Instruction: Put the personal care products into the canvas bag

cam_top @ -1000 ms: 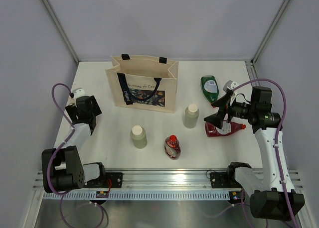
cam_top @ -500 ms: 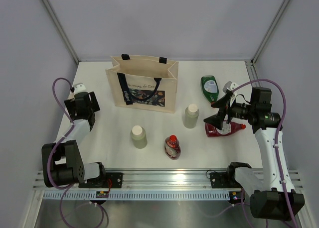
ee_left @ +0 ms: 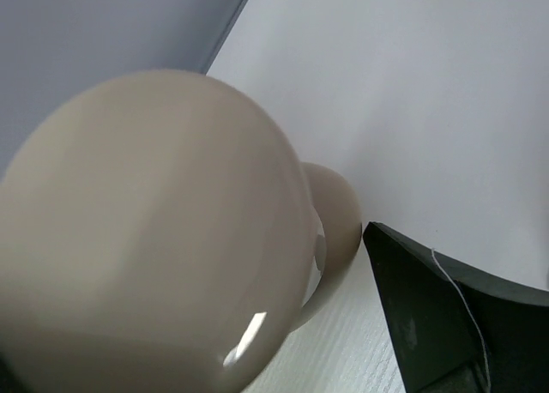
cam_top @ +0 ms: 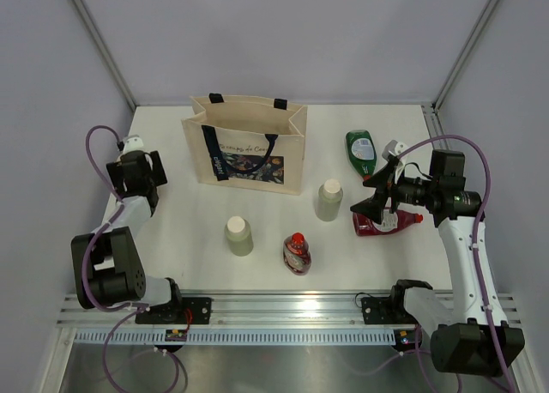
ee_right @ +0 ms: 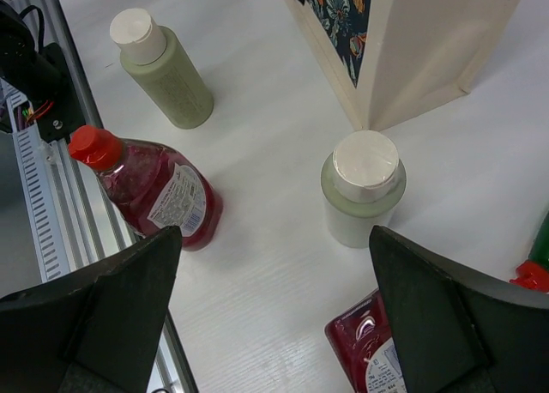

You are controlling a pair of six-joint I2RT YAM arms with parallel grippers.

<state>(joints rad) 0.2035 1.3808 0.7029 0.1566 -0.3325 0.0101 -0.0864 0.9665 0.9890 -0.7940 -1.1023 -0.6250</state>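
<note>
Six products out on worktop (cam_top: 171,230), none bagged. Canvas bag (cam_top: 244,153) upright at rear, mouth open. My right gripper (cam_top: 364,196) has jaws apart, hovering above lying red bottle (cam_top: 390,224). My left gripper (cam_top: 133,157) also apart, far left, right at a rounded beige product. Risks: round bottle rolls or slips from pinch; neighbouring grey-green bottle (cam_top: 328,200) knocked over on lift; soft bag rim catches load.
</note>
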